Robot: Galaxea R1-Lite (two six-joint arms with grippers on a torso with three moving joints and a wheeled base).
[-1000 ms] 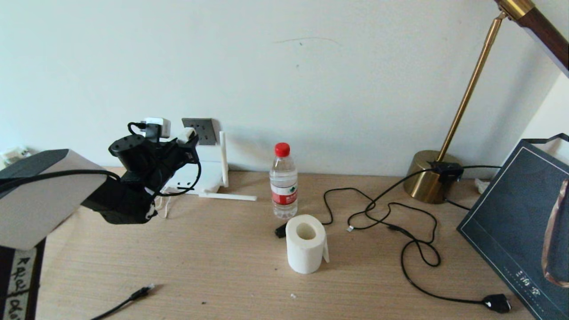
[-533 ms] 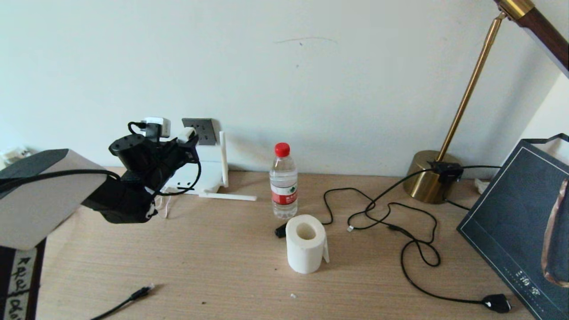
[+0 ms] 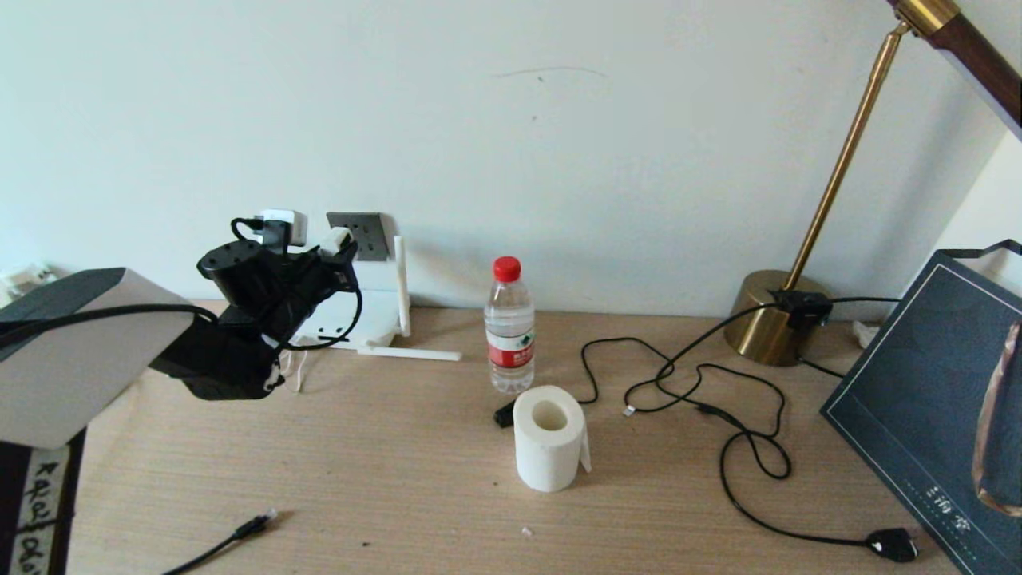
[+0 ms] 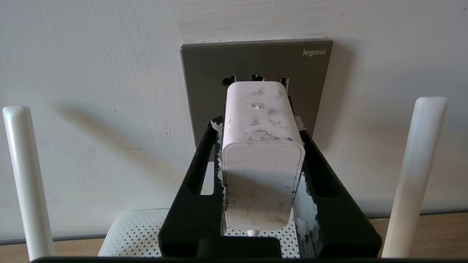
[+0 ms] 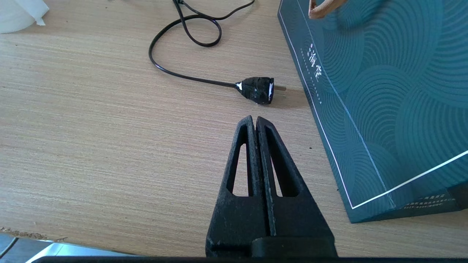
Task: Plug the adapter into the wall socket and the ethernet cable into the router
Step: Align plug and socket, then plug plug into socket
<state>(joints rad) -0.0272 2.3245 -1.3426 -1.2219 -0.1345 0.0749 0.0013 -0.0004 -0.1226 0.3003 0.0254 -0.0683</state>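
Observation:
My left gripper is shut on the white adapter, holding it up against the dark-grey wall socket. In the left wrist view the adapter sits between the black fingers. Its far end is at the wall socket, just below the upper holes, and its prongs are hidden. The white router lies below the socket, with its antennas standing either side. The ethernet cable lies loose at the near left. My right gripper is shut and empty, low over the table.
Another white charger is plugged in left of the socket. A water bottle and a toilet-paper roll stand mid-table. The black lamp cord and its plug lie right, beside a dark bag and a brass lamp base.
The left gripper with the adapter has edged very slightly toward the wall. Nothing else has moved.

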